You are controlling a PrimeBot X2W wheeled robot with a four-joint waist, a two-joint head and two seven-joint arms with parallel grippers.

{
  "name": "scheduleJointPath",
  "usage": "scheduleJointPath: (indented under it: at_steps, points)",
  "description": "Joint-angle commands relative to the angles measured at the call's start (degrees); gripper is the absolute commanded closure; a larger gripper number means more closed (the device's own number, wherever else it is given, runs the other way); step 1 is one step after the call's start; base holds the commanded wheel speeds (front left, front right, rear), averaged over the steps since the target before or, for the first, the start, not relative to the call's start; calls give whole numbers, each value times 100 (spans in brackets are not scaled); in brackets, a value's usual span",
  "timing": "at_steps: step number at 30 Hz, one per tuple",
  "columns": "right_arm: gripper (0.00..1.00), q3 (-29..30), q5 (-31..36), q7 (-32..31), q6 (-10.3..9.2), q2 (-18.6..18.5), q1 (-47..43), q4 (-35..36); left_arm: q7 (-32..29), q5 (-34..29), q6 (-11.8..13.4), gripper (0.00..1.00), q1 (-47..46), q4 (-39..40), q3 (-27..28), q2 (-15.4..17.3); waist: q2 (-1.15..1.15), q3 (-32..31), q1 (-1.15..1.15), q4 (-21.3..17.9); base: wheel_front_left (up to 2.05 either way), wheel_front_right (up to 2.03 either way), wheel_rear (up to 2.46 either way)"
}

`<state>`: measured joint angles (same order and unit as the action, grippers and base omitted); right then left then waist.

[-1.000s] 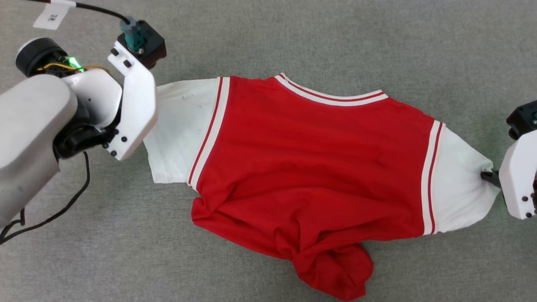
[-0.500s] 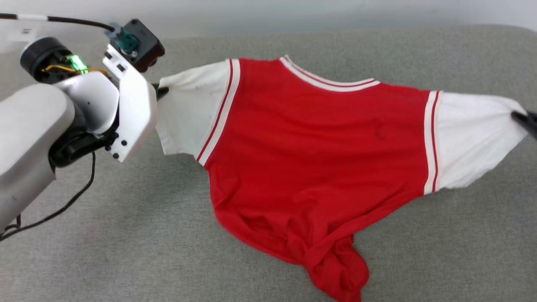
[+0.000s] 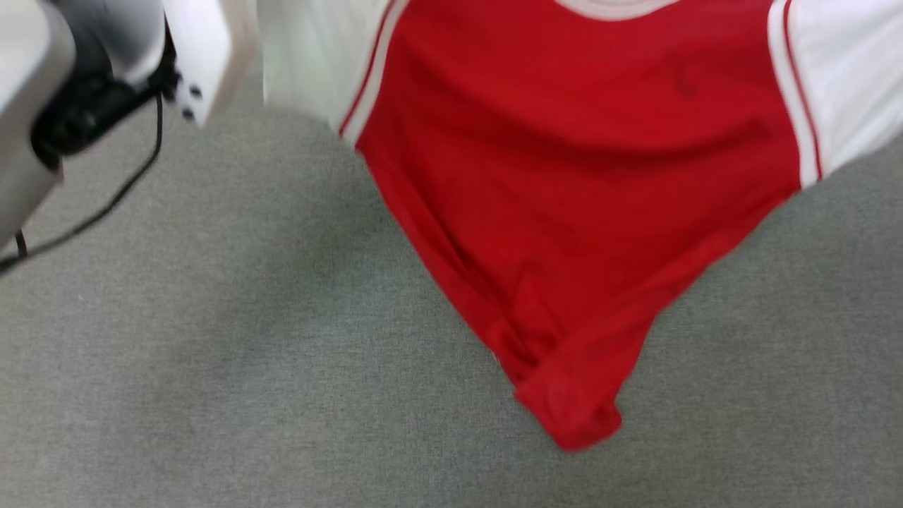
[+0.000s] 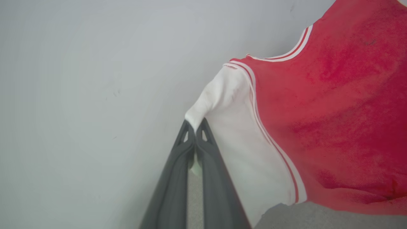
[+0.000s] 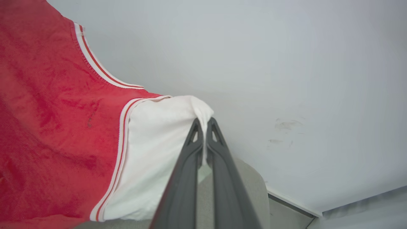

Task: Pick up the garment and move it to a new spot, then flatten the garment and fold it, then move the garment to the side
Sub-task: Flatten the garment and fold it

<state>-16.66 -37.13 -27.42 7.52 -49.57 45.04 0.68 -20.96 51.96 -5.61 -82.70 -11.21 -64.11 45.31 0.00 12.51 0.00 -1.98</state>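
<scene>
Shirt (image 3: 564, 176): red body, white short sleeves with striped trim, strung out between the two grippers, with the grey surface (image 3: 211, 367) beneath it

Left gripper (image 4: 195, 127): fingers pressed together on the tip of one white sleeve, with a pinch of cloth bunched at the very ends

Right gripper (image 5: 204, 124): the same at the other sleeve tip, fingers clamped on a small fold of white cloth

Head view is smeared. The shirt's collar and both sleeve ends are cut off by the top edge. The lower part gathers to a rumpled point; cannot tell whether that point touches the grey surface or hangs just clear of it

No lettering can be made out on the side facing the cameras. A small dark mark on the red chest is too blurred to read

Pale wall (image 4: 95, 79) behind the shirt in both wrist views

Left arm (image 3: 42, 85) beside the shirt's left sleeve, cropped at the corner, with a black cable (image 3: 120, 194) trailing below it
</scene>
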Motion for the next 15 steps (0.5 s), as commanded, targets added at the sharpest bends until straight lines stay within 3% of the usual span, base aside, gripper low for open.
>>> scheduleJointPath:
  at_steps: [1,15]
  points:
    - [100,-9,58,-36,-6,80,253,-51,48,-52,4,100,-176,-98,69,-68,0,154,0,20,0,0,0]
    - [100,-575,1324,194,-6,840,3835,-1545,974,-822,-8,100,-2388,-1652,700,-962,0,1472,0,7,0,0,0]
